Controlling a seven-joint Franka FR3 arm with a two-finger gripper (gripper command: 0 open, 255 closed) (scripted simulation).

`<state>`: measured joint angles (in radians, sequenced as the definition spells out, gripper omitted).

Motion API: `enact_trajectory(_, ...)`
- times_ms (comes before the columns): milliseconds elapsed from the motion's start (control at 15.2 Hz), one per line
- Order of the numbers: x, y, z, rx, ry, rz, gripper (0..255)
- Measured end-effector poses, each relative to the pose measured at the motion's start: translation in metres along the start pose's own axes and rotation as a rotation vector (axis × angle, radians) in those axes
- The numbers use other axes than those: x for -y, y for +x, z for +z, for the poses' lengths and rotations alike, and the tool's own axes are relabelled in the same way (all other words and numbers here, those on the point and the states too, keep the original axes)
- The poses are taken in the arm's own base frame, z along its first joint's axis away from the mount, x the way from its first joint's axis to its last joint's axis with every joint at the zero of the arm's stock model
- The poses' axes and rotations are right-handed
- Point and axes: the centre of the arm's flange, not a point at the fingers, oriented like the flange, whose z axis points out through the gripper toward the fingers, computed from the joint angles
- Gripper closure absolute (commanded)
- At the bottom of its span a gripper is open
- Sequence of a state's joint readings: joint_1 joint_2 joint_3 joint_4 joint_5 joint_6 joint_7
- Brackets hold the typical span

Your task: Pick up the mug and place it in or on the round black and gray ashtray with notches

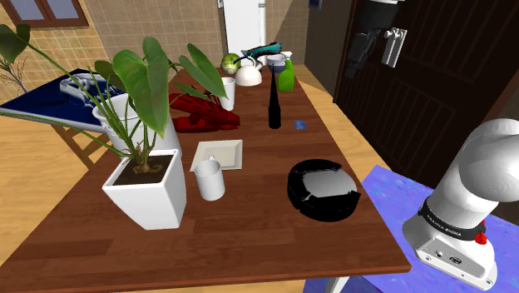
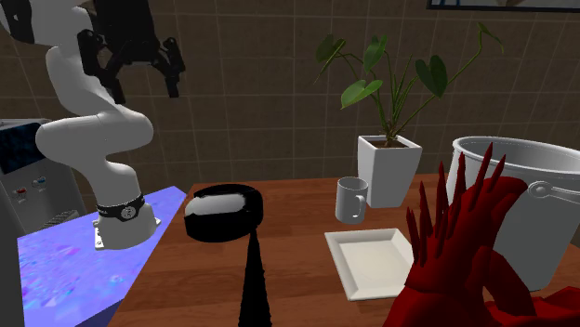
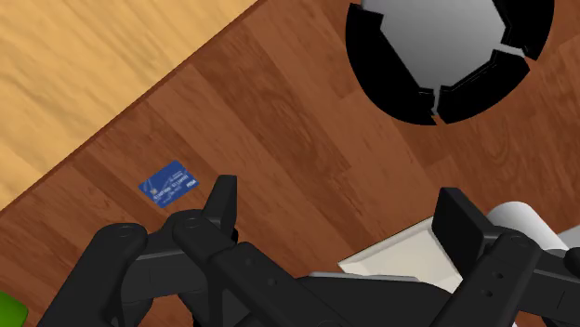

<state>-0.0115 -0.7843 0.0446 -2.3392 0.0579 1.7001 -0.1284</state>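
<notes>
Two black fingers (image 3: 223, 200) of the tool (image 3: 339, 212) stand spread wide, with nothing between them and nothing touching them. The tool hangs high above the tabletop (image 1: 249, 241). Below it lie a blue card (image 3: 169, 184), the round black ashtray (image 3: 361, 51) and a corner of a square white plate (image 3: 409, 260).

The white mug (image 1: 210, 179) stands upright on the tabletop, just beside that plate and near a white planter (image 1: 154, 200). Bare wood separates the mug from the ashtray. The ashtray sits close to the tabletop edge on the stand's side, and its notched rim rings a grey inside. The card lies close to that same edge, and a tall black bottle (image 1: 274, 104) stands near it.

The planter holds a broad-leaved plant (image 1: 154, 83). A white bucket (image 2: 548, 223) stands behind a red clawed thing (image 2: 465, 260); what the bucket holds I cannot tell.
</notes>
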Motion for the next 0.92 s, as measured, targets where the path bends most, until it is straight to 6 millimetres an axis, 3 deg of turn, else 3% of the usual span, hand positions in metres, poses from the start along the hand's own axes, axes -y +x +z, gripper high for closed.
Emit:
enact_trajectory(198,0.012,0.009,0.007,0.003,-0.001,-0.001,0)
enact_trajectory(924,0.116,0.080,0.075,0.023,-0.011,-0.010,0)
